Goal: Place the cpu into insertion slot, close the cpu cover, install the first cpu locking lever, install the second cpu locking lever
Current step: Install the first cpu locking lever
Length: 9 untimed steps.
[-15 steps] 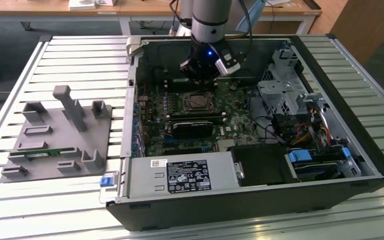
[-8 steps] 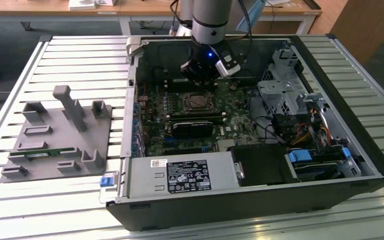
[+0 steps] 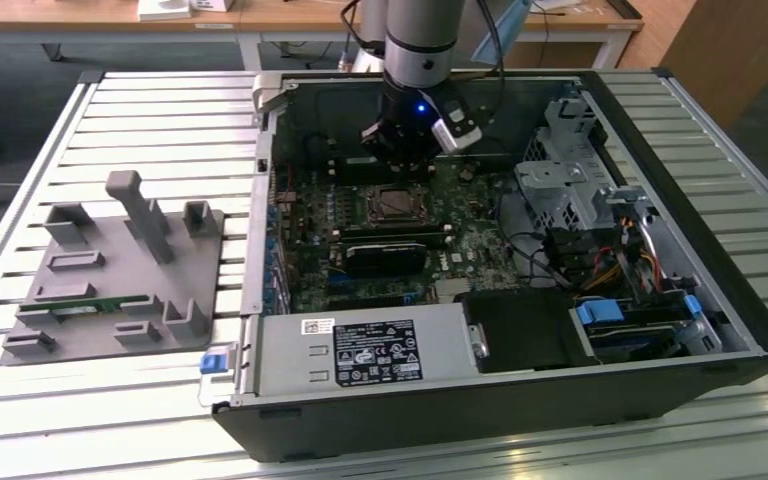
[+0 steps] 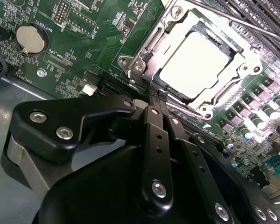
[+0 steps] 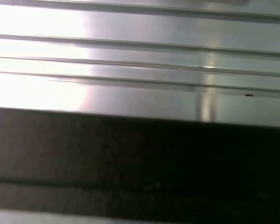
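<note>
Black linkages of the end effector fill the lower frame of the second wrist view, fingers drawn narrow together and holding nothing, tips at the socket's edge. Above them, at upper right, the cpu sits in the insertion slot with the cpu cover lying over its rim. A levering slip there could plausibly scrape the green board.

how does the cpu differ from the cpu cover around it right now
The cpu is a solid, plain pale square; the cpu cover is an open silvery frame with a large window. The cpu lies inside the window, while the cover rings it and carries screws at its corners. Both lie flat on the green board, square in outline.
</note>
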Each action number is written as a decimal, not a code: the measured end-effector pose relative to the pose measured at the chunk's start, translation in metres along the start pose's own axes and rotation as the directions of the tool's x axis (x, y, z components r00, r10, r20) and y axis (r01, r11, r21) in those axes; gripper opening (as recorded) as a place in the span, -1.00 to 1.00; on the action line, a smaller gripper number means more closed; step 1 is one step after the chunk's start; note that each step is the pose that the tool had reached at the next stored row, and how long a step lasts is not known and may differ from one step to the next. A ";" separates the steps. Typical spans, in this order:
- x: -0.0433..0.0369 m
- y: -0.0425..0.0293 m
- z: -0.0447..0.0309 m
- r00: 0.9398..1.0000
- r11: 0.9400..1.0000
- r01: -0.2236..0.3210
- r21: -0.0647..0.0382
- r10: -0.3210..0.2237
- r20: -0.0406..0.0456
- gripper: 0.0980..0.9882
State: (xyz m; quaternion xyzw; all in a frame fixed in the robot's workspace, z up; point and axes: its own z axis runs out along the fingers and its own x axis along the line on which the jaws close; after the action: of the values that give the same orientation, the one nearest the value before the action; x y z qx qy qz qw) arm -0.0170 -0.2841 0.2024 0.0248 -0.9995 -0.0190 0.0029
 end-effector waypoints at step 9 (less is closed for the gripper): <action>-0.0005 0.0046 0.0027 1.000 1.000 0.000 0.031 0.000 -0.002 -0.98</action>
State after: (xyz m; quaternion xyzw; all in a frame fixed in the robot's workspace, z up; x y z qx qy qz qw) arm -0.0167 -0.2794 0.1998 0.0248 -0.9997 -0.0034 0.0035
